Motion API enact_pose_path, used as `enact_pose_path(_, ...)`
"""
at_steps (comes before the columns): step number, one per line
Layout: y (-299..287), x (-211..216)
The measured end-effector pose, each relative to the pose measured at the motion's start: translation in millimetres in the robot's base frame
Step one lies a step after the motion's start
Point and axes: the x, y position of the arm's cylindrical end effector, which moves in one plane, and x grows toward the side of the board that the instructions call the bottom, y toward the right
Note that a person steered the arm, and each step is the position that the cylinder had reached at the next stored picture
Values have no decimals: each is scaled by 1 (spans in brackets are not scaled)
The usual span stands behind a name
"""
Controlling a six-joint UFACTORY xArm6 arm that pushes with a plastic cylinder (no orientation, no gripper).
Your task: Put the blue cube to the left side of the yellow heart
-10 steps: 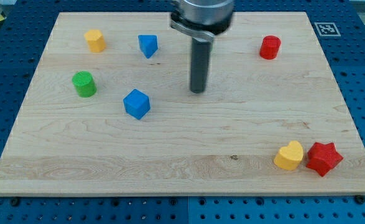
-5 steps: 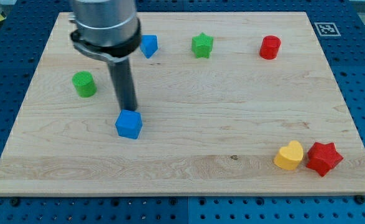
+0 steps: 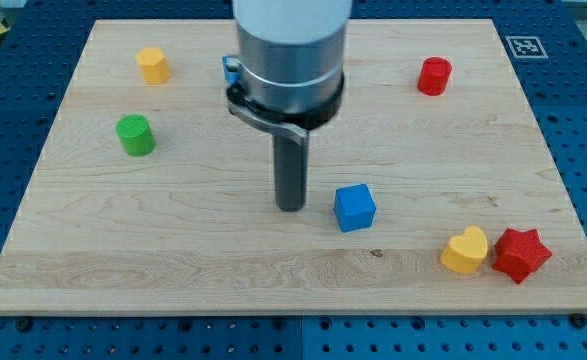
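Blue cube (image 3: 355, 208) sits left of the yellow heart (image 3: 465, 250), apart, my tip (image 3: 291, 206) just beyond; no gripper fitted. Light, rigid, slides easily: push its far face squarely.

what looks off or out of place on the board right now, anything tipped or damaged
Nothing stands out. The blue cube sits flat, just right of my tip, with a gap to the yellow heart, which sits close beside the red star.
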Motion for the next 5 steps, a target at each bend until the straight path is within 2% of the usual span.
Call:
enact_pose_path(1, 26, -13)
enact_pose_path(3, 77, 33)
enact_pose_path(4, 75, 22)
enact_pose_path(5, 47, 29)
